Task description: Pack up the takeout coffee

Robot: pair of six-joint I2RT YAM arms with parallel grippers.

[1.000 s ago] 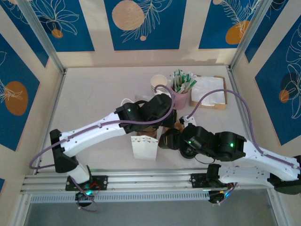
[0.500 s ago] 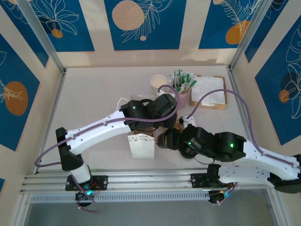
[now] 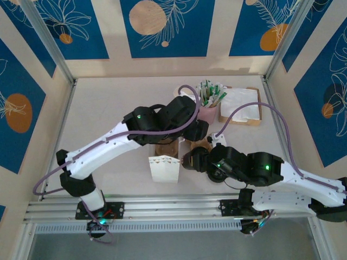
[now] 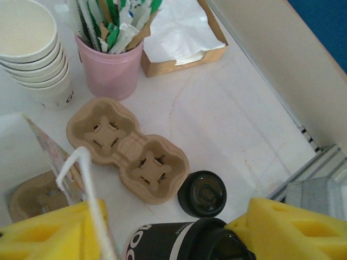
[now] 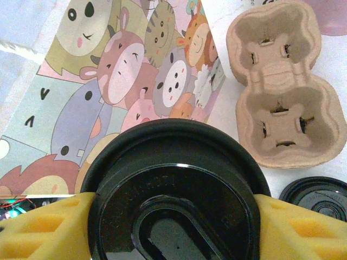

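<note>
Glossy round black lid point(image 5: 179, 216) between yellow foam jaws, beside pulp carrier point(image 5: 284, 81)

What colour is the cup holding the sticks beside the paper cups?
The cup is pink; the left wrist view shows it best.

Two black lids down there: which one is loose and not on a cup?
The lid lying flat on the table beside the empty cardboard carrier; the other caps the cup held in the right gripper.
</note>
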